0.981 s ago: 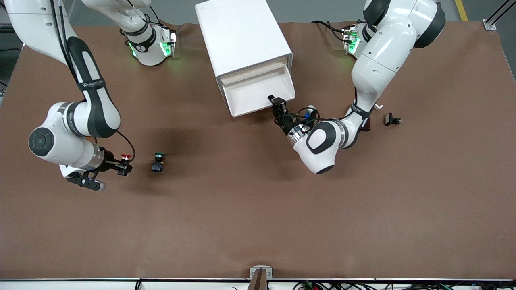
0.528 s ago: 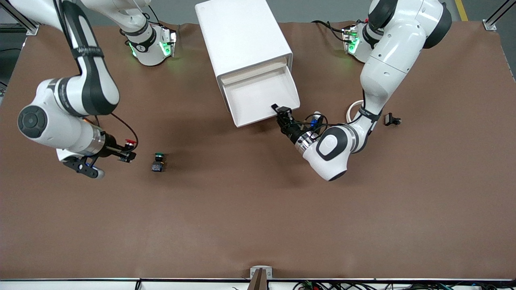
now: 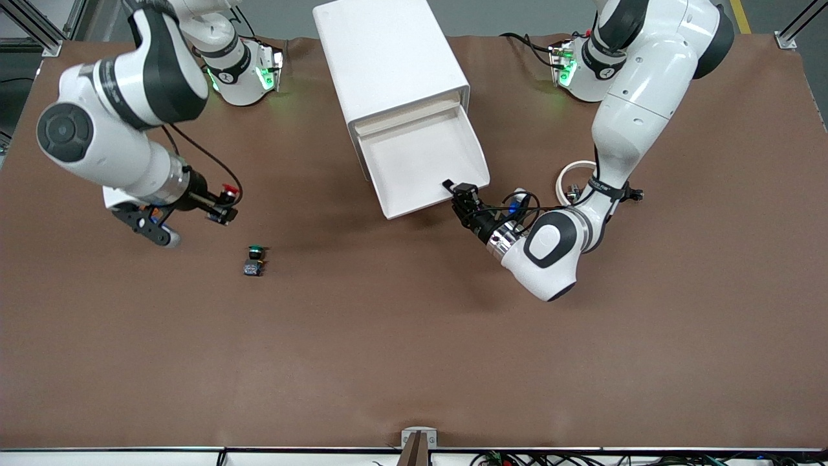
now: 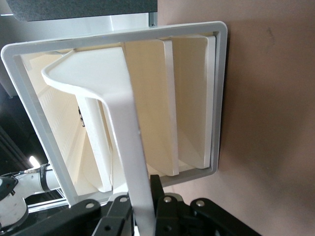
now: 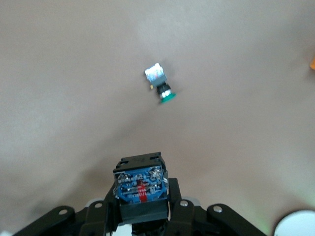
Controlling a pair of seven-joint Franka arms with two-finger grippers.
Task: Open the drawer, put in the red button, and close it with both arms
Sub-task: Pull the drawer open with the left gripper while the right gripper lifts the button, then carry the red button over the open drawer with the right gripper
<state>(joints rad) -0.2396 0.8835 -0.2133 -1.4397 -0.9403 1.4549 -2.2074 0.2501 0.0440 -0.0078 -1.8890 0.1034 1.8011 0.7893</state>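
- Right gripper (image 3: 222, 210) pinches the red button (image 3: 228, 189), carried higher above the table and closer to the white cabinet (image 3: 388, 58) than a second ago.
- Left gripper (image 3: 460, 194) stays clamped on the drawer (image 3: 420, 162) front, pulled further out.
- Green button (image 3: 255, 260) hasn't moved.

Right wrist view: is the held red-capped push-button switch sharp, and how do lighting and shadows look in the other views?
Right wrist view: the red-capped push-button switch is fairly sharp, the green-capped switch softer. Front view: even light, soft shadows under both arms, green glow at the bases. Left wrist view: the white plastic drawer is evenly lit.
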